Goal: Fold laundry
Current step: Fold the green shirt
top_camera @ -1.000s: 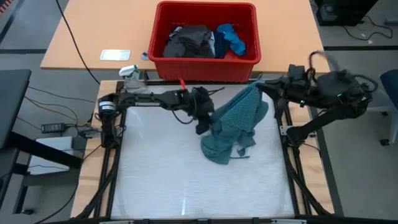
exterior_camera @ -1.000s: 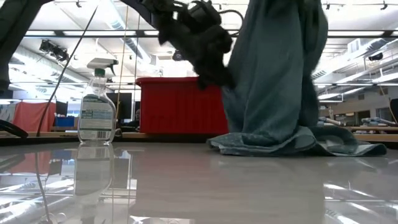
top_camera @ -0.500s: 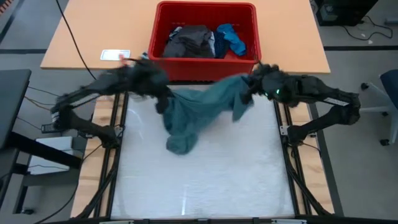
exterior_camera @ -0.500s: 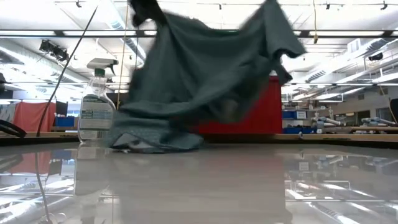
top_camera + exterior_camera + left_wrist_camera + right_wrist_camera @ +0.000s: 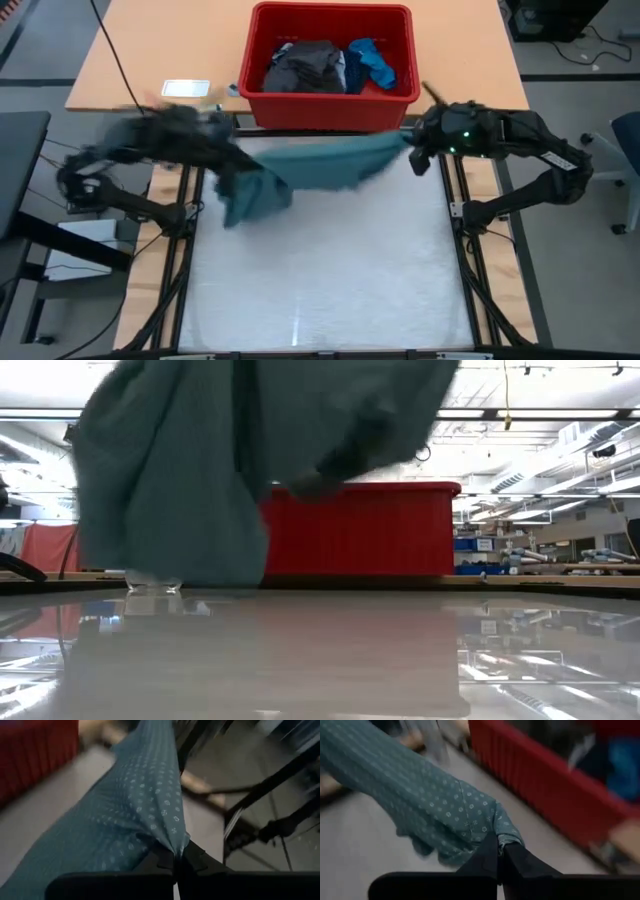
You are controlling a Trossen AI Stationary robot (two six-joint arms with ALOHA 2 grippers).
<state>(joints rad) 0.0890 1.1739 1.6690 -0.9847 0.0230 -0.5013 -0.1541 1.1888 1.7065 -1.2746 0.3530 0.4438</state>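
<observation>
The large teal-green shirt (image 5: pixel 325 160), dotted with small pale marks, is stretched between my two grippers along the table's far edge, in front of the red bin. My left gripper (image 5: pixel 232 170) is shut on its left end near the far left corner. My right gripper (image 5: pixel 411 152) is shut on its right end near the far right corner. A loose bulk of shirt (image 5: pixel 250 200) hangs below the left gripper. In the low view the shirt (image 5: pixel 170 470) hangs like a curtain. Whether its lower edge touches the table I cannot tell. My left gripper (image 5: pixel 176 864) pinches a bunched tip of the shirt (image 5: pixel 172 840) between its two fingers; the cloth runs away from it in a drawn ridge toward the other arm. My right gripper (image 5: pixel 501 859) pinches a gathered point of the shirt (image 5: pixel 504 834) between its two fingers; the cloth runs off taut toward the left arm.
The red bin (image 5: pixel 322 112) stands just beyond the table's far edge and holds a dark grey piece (image 5: pixel 305 65) and a bright blue piece (image 5: pixel 372 60). The spray bottle's base (image 5: pixel 155 587) peeks out under the shirt. The white tabletop (image 5: pixel 320 280) lies bare nearer to me.
My left gripper has swung fast from the table's middle toward its left edge, holding the shirt. The right gripper stayed near the far right corner. The shirt, bunched and trailing on the table before, has been lifted and spread out sideways, drawn taut between the grippers.
</observation>
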